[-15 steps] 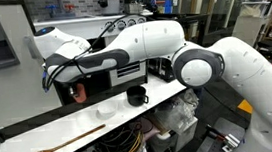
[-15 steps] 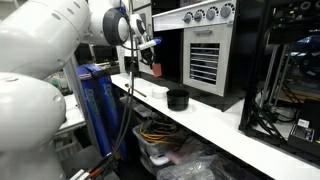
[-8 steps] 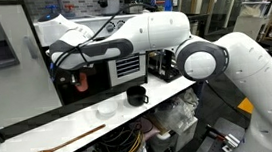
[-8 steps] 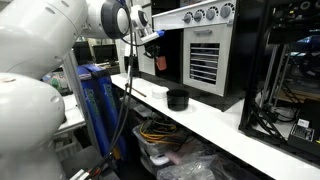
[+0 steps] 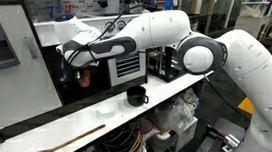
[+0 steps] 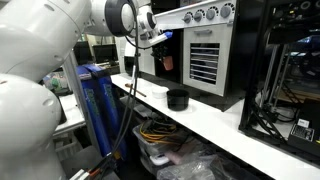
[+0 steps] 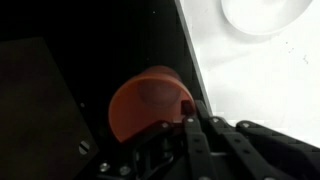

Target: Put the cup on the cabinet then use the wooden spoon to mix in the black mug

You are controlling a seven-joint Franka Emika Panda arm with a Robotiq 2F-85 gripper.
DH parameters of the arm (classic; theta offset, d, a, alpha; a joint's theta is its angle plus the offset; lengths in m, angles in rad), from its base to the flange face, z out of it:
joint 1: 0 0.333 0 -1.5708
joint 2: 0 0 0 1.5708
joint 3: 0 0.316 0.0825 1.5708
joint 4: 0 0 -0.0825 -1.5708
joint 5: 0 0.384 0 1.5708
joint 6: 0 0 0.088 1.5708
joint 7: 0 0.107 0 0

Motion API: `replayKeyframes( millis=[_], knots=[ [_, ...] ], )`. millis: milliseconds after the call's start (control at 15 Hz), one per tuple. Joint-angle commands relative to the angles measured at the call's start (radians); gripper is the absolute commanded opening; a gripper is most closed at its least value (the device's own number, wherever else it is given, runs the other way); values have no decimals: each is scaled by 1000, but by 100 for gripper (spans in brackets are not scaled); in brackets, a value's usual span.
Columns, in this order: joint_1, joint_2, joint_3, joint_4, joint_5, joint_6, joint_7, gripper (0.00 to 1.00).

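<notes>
The pincer (image 5: 79, 75) is pressed together on the cup (image 5: 84, 79), pinching it at the rim. In the wrist view the dark fingers (image 7: 192, 128) clamp one side of the orange-red cup (image 7: 148, 102), whose open mouth faces the camera. The cup hangs in front of the dark recess of the cabinet (image 5: 22, 92), just above its dark ledge; whether its base touches the ledge cannot be told. In an exterior view the cup (image 6: 167, 62) shows as a small red shape under the pincer (image 6: 162, 50), against the same dark opening.

The arm (image 5: 162, 33) reaches across from the right side of that view, high over the worktop (image 5: 41, 130).

The black mug (image 5: 137, 96) stands upright on the white worktop, well apart from the cup and below the arm; it also shows in an exterior view (image 6: 178, 98). A white bowl (image 5: 106, 110) sits near the mug, and its rim appears at the top of the wrist view (image 7: 262, 15). The wooden spoon (image 5: 70, 143) lies flat near the front edge of the worktop, its oval end pointing away from the mug, untouched.
</notes>
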Motion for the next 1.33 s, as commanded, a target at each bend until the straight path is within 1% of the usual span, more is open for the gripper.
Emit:
replayKeyframes(
  millis=[0,333,733,1267],
  knots=[
    [-53,-49,31,-112,40,93,-24,1],
    [-93,-63,62,-186,86,165,-32,1],
    [-115,-91,86,-255,124,178,-26,1],
    [-136,-115,89,-315,137,196,-37,1]
  ],
)
